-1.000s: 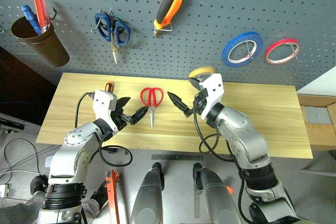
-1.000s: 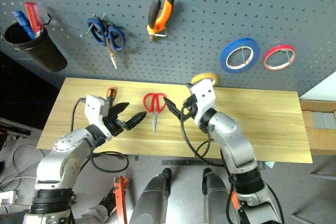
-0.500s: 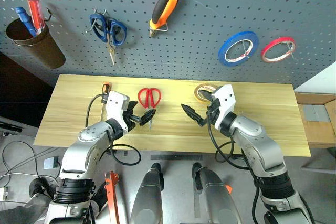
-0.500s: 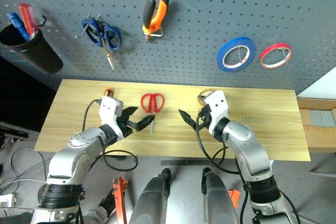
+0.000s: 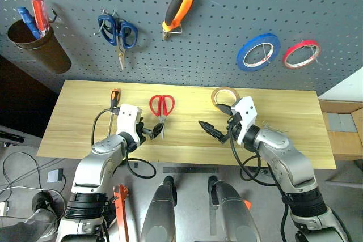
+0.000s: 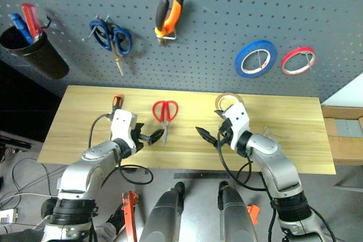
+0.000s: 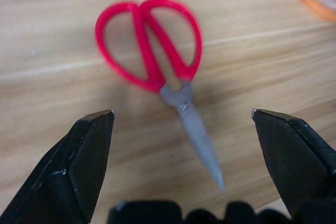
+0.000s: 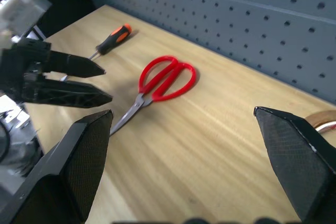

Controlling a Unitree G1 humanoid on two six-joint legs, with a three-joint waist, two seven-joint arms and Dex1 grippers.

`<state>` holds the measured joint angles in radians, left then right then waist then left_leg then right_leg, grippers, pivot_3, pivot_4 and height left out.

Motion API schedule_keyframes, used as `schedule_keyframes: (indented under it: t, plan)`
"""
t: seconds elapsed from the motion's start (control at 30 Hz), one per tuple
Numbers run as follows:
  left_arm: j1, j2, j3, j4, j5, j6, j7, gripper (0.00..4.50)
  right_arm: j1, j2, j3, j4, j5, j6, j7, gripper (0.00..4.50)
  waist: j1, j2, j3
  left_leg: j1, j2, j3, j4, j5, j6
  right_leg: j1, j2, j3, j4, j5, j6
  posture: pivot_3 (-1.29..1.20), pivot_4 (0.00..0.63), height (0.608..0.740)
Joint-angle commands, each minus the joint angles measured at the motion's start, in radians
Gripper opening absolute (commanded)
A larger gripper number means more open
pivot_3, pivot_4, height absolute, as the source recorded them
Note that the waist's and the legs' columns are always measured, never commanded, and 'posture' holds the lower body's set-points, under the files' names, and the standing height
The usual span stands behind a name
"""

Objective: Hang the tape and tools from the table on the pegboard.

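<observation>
Red-handled scissors (image 5: 161, 109) lie flat on the table (image 5: 295, 134), blades toward its front edge. My left gripper (image 5: 153, 131) is open over the blade tips, and in the left wrist view the scissors (image 7: 157, 64) lie between and beyond its fingers. My right gripper (image 5: 210, 116) is open and empty above the table, right of the scissors. The blue tape (image 5: 259, 51) and the orange-and-black pliers (image 5: 179, 8) hang on the pegboard (image 5: 227, 4).
On the pegboard hang blue-handled scissors (image 5: 118, 31), a red tape roll (image 5: 302, 54) and a dark cup (image 5: 37, 38) holding screwdrivers. A yellow tape roll (image 5: 224, 93) sits behind my right gripper. An orange-handled screwdriver (image 5: 114, 98) lies left of the scissors.
My left gripper has sunk and tipped to hang above the scissors' blade end. My right gripper has drawn to the right and lower, uncovering the yellow roll. The camera view shifted too.
</observation>
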<state>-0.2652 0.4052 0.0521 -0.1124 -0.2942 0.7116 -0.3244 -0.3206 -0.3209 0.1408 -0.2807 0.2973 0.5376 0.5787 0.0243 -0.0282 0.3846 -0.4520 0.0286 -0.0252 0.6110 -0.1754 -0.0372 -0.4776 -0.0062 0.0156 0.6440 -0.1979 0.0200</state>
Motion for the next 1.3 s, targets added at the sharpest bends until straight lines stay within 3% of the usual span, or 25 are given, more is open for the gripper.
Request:
schedule_keyframes:
  t: [0.03, 0.3, 0.6, 1.13, 1.23, 1.3]
  plan:
    - [-0.003, -0.028, -0.033, -0.047, 0.040, 0.045, 0.056, 4.50, 0.018, -0.033, -0.010, -0.044, 0.015, 0.005, 0.028, 4.47, 0.000, -0.001, 0.001, 0.000, 0.000, 0.000, 0.000, 0.000, 0.000, 0.000, 0.000, 0.000, 0.000, 0.000, 0.000, 0.14, 0.423, 0.740]
    - [-0.118, -0.160, -0.068, -0.037, 0.131, 0.202, 0.251, 4.50, 0.058, -0.069, 0.017, -0.061, 0.001, 0.000, 0.038, 4.47, 0.001, -0.007, 0.004, 0.000, -0.001, 0.000, 0.002, 0.000, 0.000, 0.001, 0.000, 0.000, 0.001, 0.001, 0.001, 0.14, 0.429, 0.740]
    - [-0.198, -0.283, -0.069, 0.054, 0.190, 0.273, 0.365, 4.50, 0.067, -0.064, 0.010, -0.075, 0.004, 0.011, 0.021, 4.47, 0.001, -0.010, 0.006, 0.000, -0.002, 0.000, 0.003, 0.000, 0.000, 0.001, 0.000, 0.000, 0.001, 0.001, 0.002, 0.12, 0.428, 0.740]
    - [-0.323, -0.366, -0.004, 0.394, 0.245, 0.157, 0.457, 4.50, 0.104, -0.070, 0.006, -0.123, 0.012, 0.047, 0.000, 4.47, 0.000, -0.013, 0.007, 0.000, -0.002, -0.001, 0.013, 0.000, 0.000, 0.005, 0.000, 0.000, 0.002, 0.004, 0.007, 0.10, 0.433, 0.740]
    - [-0.315, -0.367, -0.010, 0.391, 0.251, 0.189, 0.462, 3.96, 0.108, -0.071, 0.002, -0.129, 0.012, 0.051, -0.003, 4.50, 0.000, -0.013, 0.007, 0.000, -0.002, 0.000, 0.015, 0.000, 0.000, 0.006, -0.001, 0.001, 0.002, 0.005, 0.009, 0.10, 0.433, 0.740]
    - [-0.306, -0.370, 0.000, 0.380, 0.250, 0.210, 0.473, 3.31, 0.110, -0.072, 0.001, -0.132, 0.012, 0.055, -0.005, 4.50, -0.001, -0.013, 0.007, 0.000, -0.002, 0.000, 0.016, 0.000, 0.000, 0.006, -0.001, 0.002, 0.002, 0.006, 0.009, 0.10, 0.433, 0.740]
